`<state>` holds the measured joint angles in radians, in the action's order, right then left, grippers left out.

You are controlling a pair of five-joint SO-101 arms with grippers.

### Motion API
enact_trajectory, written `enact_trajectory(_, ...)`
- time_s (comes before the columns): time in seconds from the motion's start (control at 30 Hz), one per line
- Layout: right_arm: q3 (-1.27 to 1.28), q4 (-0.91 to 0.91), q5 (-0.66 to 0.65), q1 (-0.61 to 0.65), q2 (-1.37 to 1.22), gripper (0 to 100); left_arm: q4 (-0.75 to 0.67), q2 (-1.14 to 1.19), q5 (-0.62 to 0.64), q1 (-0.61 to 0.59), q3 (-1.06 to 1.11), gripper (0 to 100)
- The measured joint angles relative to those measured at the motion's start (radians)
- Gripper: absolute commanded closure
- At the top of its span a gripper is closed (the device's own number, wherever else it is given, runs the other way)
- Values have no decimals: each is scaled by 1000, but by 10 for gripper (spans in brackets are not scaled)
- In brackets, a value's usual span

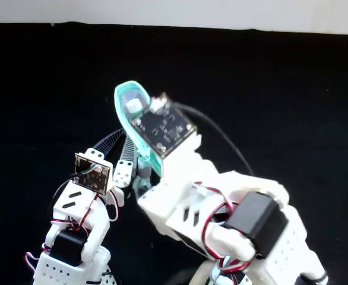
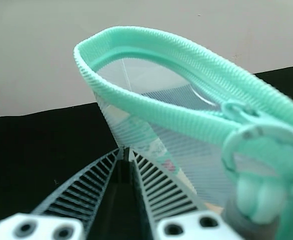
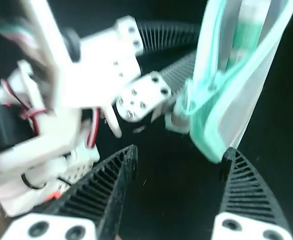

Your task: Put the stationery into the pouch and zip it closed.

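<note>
One black bench (image 1: 293, 89) carries both arms. In the high view the right arm (image 1: 233, 219) is the bulky white one rising from 5 o'clock toward the centre. The smaller left arm (image 1: 79, 225) comes in from 7 o'clock.

Between them, just off centre toward 11 o'clock, is the mint-edged clear pouch (image 1: 151, 160), its mouth gaping and its zip undone. The left gripper (image 2: 125, 150) has its fingers pressed together, pinching the pouch's clear wall below the mouth. The right gripper (image 3: 180, 156) has its fingers spread wide, with one fingertip just beside the pouch's mint end. I cannot tell whether it touches.

The zip pull ring (image 2: 227, 159) hangs at the side of the zip band. Inside the pouch sits a green and white item (image 3: 249, 27).
</note>
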<state>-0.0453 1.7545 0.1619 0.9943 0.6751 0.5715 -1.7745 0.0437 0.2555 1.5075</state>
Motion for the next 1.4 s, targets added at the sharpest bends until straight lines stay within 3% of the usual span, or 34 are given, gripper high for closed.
enact_trajectory(0.17,203,-12,11,12,46,733,0,0,0,0,0,992)
enact_trajectory(0.5,548,-267,11,64,129,733,0,0,0,0,43,992)
enact_trajectory(0.63,635,-345,11,117,161,733,0,0,-2,0,43,992)
enact_trajectory(1.13,904,-646,12,124,190,735,0,2,2,-2,48,992)
enact_trajectory(1.4,1060,-813,11,-17,187,735,0,2,0,-77,46,992)
